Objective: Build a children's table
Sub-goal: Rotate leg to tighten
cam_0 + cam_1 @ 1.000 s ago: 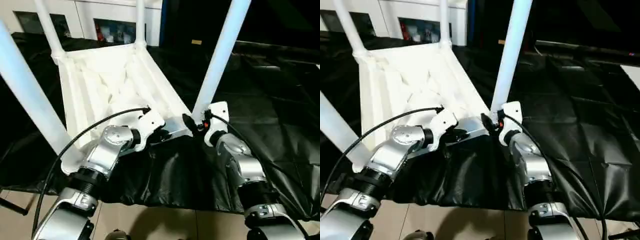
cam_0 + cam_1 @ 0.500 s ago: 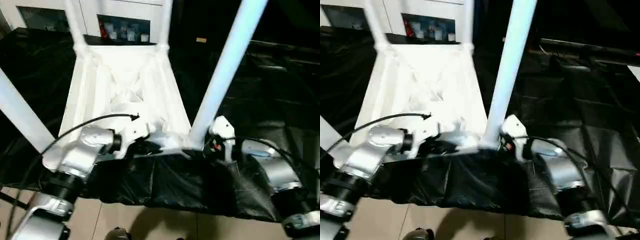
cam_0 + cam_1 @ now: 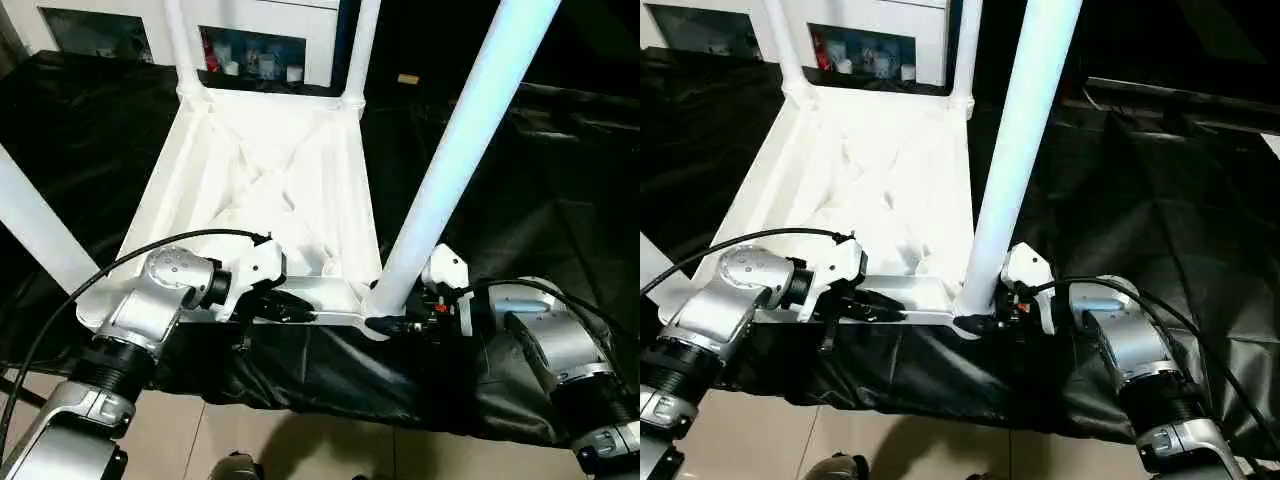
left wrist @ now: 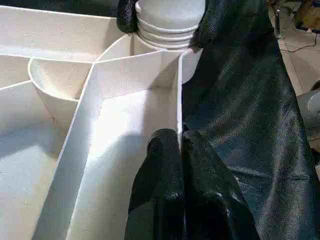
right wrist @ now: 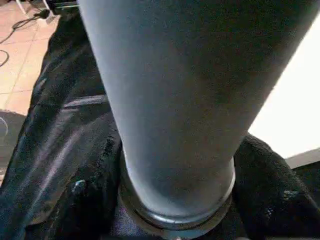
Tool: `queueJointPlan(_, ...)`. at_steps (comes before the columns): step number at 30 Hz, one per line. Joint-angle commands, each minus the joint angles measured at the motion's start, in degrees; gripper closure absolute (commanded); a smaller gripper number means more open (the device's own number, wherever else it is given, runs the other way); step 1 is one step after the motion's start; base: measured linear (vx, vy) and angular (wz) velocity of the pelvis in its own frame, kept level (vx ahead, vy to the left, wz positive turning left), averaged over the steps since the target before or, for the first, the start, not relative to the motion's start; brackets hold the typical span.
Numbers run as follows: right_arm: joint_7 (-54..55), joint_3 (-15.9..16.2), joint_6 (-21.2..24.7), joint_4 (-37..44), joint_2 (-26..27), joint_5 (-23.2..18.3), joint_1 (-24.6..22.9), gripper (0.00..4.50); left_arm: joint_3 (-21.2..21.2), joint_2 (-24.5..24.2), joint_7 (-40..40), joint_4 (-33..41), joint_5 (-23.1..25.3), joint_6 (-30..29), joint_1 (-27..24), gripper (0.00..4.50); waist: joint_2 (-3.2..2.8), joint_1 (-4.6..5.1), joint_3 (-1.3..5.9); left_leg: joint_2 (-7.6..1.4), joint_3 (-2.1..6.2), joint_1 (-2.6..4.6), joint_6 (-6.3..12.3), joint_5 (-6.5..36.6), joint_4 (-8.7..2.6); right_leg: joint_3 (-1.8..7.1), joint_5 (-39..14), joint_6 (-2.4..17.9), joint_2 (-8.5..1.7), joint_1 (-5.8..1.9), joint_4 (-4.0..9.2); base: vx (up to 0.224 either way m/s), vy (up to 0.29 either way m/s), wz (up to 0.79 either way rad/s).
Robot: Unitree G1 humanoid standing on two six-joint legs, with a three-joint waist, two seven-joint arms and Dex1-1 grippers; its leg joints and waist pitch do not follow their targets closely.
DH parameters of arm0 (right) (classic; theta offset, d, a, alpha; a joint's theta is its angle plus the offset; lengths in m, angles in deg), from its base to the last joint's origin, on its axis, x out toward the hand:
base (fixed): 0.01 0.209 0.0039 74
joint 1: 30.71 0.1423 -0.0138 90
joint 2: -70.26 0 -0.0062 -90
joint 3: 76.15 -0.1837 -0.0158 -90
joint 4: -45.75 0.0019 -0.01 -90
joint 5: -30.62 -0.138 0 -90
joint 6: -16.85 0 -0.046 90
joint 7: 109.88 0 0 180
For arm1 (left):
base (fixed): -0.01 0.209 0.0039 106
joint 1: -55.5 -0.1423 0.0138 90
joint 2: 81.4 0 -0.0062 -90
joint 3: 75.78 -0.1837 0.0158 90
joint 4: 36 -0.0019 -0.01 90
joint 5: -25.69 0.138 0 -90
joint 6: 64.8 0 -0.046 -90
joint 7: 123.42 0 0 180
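Inverted table top (image 3: 270,190) carried all four legs; near-right leg (image 3: 455,160) looked seated. Left gripper (image 4: 179,150) pinched the rim; right gripper (image 3: 400,322) grasped that leg's base. Righting remained.

White table top (image 3: 270,190) with ribbed underside; white legs (image 3: 455,150); glossy black sheet (image 3: 560,200); silver forearms (image 3: 150,300).

All four legs (image 3: 455,150) run off the frame, upper ends unseen; the right gripper (image 3: 400,322) sits behind the near leg's base, grip undeterminable; items on the far cabinet shelf (image 3: 250,62) are too small to identify.
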State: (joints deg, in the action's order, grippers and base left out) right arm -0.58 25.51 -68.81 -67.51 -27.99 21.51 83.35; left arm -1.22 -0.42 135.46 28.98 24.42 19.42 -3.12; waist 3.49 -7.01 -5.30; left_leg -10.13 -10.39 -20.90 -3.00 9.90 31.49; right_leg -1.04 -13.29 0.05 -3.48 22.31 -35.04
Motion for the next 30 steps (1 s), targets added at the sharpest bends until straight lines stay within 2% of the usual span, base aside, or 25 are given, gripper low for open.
queueJointPlan(1,-1.11,3.47,-0.03,0.52,2.11,-0.38,-1.25,1.78,-2.71,1.97,0.01,-0.91,0.27,0.26,-0.66,4.5,0.31,-0.09,2.61,-3.29,0.62,0.68,6.77,4.69,-2.71,1.95,2.53,15.62,-4.53,-2.13,3.13,0.0,0.0,0.0)
queueJointPlan(4,4.68,2.33,-0.42,-1.03,4.4,1.05,-1.17,1.78,-1.77,3.74,-3.68,-1.37,0.64,-0.03,-0.46,4.5,0.33,0.07,2.35,-3.29,0.68,0.64,6.0,6.39,-2.97,2.01,-0.54,15.21,-4.66,-1.95,3.55,0.0,0.0,0.0)
queueJointPlan(6,11.62,0.78,-0.39,-3.44,7.2,2.47,-0.44,1.79,-1.38,5.54,-8.3,-2.39,1.97,-0.22,0.21,4.5,0.33,0.44,1.96,-3.34,0.98,0.74,3.77,10.98,-3.6,2.17,-10.0,13.68,-5.08,-1.73,4.55,0.0,0.0,0.0)
queueJointPlan(7,15.67,-0.51,0.32,-4.97,9.32,2.51,0.05,1.79,-1.16,7.12,-11.56,-3.14,2.67,-0.1,0.77,4.5,0.18,0.73,1.58,-3.43,1.24,0.84,1.99,14.32,-4.17,2.25,-16.61,12.43,-5.17,-1.49,5.14,0.0,0.0,0.0)
queueJointPlan(9,22.45,-2.37,1.79,-7.47,13.01,2.53,0.91,1.8,-0.72,10.41,-16.34,-4.1,2.88,-1.39,1.72,4.5,0.29,1.23,1.46,-3.61,1.71,1.14,-0.29,18.16,-4.65,2.3,-23.65,10.9,-5.45,-1.32,5.64,-0.055,0.011,-0.07)
queueJointPlan(10,24.85,-2.93,2.56,-8.32,14.49,2.45,1.25,1.8,-0.83,11.55,-18.11,-4.4,3.31,-1.49,2.03,4.5,0.19,1.4,1.53,-3.59,1.83,1.17,-0.88,18.84,-4.76,2.3,-24.58,10.5,-5.44,-1.27,5.68,-0.053,0.021,-0.09)
queueJointPlan(11,26.01,-3.13,2.96,-8.71,15.23,2.42,1.41,1.8,-0.97,12.06,-18.95,-4.53,3.59,-1.49,2.16,4.5,0.47,1.6,1.57,-3.5,1.98,1.16,-1.33,19.46,-4.84,2.35,-25.88,9.45,-5.5,-1.26,5.86,0.0,0.0,0.0)
queueJointPlan(14,34.79,-4.94,4.68,-11.32,20.57,2.32,2.93,1.8,-1.37,15.8,-24.51,-5.81,5.19,-2.79,2.76,4.5,0.46,1.86,1.54,-3.41,1.82,1.22,-0.4,18.85,-4.71,2.69,-24.31,8.88,-5.5,-0.9,6.06,0.0,0.0,0.0)
queueJointPlan(15,38.01,-5.87,5.17,-12.37,22.41,2.15,3.61,1.8,-1.41,16.99,-26.17,-6.19,5.66,-3.15,2.9,4.5,0.32,2.01,1.44,-3.38,1.75,1.17,-0.62,18.55,-4.8,2.82,-23.92,8.91,-5.42,-0.65,6.05,0.0,0.0,0.0)
queueJointPlan(17,41.97,-6.87,4.91,-13.82,25.35,2.09,4.58,1.8,-1.3,19.09,-29.18,-6.86,6.38,-3.71,3.12,4.5,0.39,1.93,1.56,-3.32,1.79,1.14,-0.6,18.1,-4.72,2.69,-23.14,8.61,-5.38,-0.86,6.03,0.0,0.0,0.0)
queueJointPlan(18,43.25,-6.84,3.72,-14.23,26.88,2.6,4.87,1.8,-1.2,20.28,-30.63,-7.15,6.79,-4.06,3.18,4.5,-0.44,1.82,1.78,-3.35,1.79,1.29,-0.77,18.11,-4.69,2.79,-22.14,8.73,-5.4,-0.78,5.91,0.0,0.0,0.0)
queueJointPlan(19,43.58,-6.79,2.95,-14.37,27.76,2.85,4.96,1.8,-1.12,20.96,-31.42,-7.3,7.04,-4.24,3.21,4.5,-0.02,1.97,1.75,-3.35,1.58,1.35,-0.7,18.34,-4.62,2.8,-20.25,8.94,-5.16,-0.62,5.94,0.0,0.0,0.0)
queueJointPlan(20,43.35,-6.74,2.79,-14.25,28.02,2.87,4.92,1.45,-1.25,21.14,-31.44,-7.31,7.2,-4.2,3.18,4.5,0.08,1.92,1.85,-3.27,1.56,1.22,-0.48,17.8,-4.56,2.8,-19.16,9.05,-5.13,-0.82,5.8,0.0,0.0,0.0)
queueJointPlan(21,42.2,-6.7,2.7,-13.52,28.51,2.59,4.65,1.1,-1.89,21.3,-30.93,-7.08,7.72,-4.08,2.97,4.5,0.11,1.75,2.01,-3.18,1.44,1.04,0.42,15.88,-4.4,2.8,-15.75,9.3,-5.02,-1.08,5.51,0.0,0.0,0.0)
queueJointPlan(22,41.55,-6.78,2.92,-13.06,28.5,2.2,4.47,1.1,-2.12,21.18,-30.61,-6.92,7.83,-4.08,2.85,4.5,0.11,1.75,2.01,-3.18,1.44,1.04,0.42,15.88,-4.4,2.8,-15.75,9.3,-5.02,-1.08,5.51,0.0,0.0,0.0)
queueJointPlan(23,41.05,-6.86,3.2,-12.56,28.49,1.73,4.3,1.04,-2.4,21.03,-30.37,-6.69,7.98,-4.15,2.7,4.5,0.0,1.73,2.1,-3.15,1.3,1.02,1.06,14.77,-4.27,2.82,-13.25,9.7,-4.96,-1.14,5.3,0.0,0.0,0.0)
queueJointPlan(25,39.51,-6.4,2.94,-11.48,26.95,1.87,3.73,0.73,-2.88,19.96,-28.66,-5.91,7.94,-4.58,2.35,4.5,0.03,1.63,2.35,-3.13,1.17,1.05,2.07,12.7,-4.08,2.7,-9.98,10.32,-4.89,-1.35,5.07,0.0,0.0,0.0)
queueJointPlan(26,38.96,-6.14,2.58,-11.35,26.35,2.38,3.61,0.63,-2.94,19.63,-28.29,-5.8,8.05,-4.6,2.33,4.5,0.0,1.64,2.33,-3.04,1.14,0.81,2.31,12.11,-4.06,2.62,-9.46,10.47,-4.84,-1.52,5.03,0.0,0.0,0.0)
queueJointPlan(27,37.3,-5.17,1.79,-10.84,24.62,3.52,3.17,0.63,-3.26,18.63,-26.38,-5.36,8.01,-4.69,2.12,4.5,-0.08,1.61,2.41,-3.03,1.15,0.8,2.38,12.03,-4.04,2.61,-9.52,10.5,-4.88,-1.6,5.04,0.0,0.0,0.0)
queueJointPlan(30,34.83,-4.63,1.74,-10.09,22.8,3.53,2.7,0.39,-3.74,17.32,-24.53,-5.08,8.26,-3.94,1.91,4.5,-0.11,1.62,2.52,-3.13,1.16,0.79,2.55,11.73,-4.01,2.55,-9.42,10.92,-4.86,-1.73,5.0,0.0,0.0,0.0)
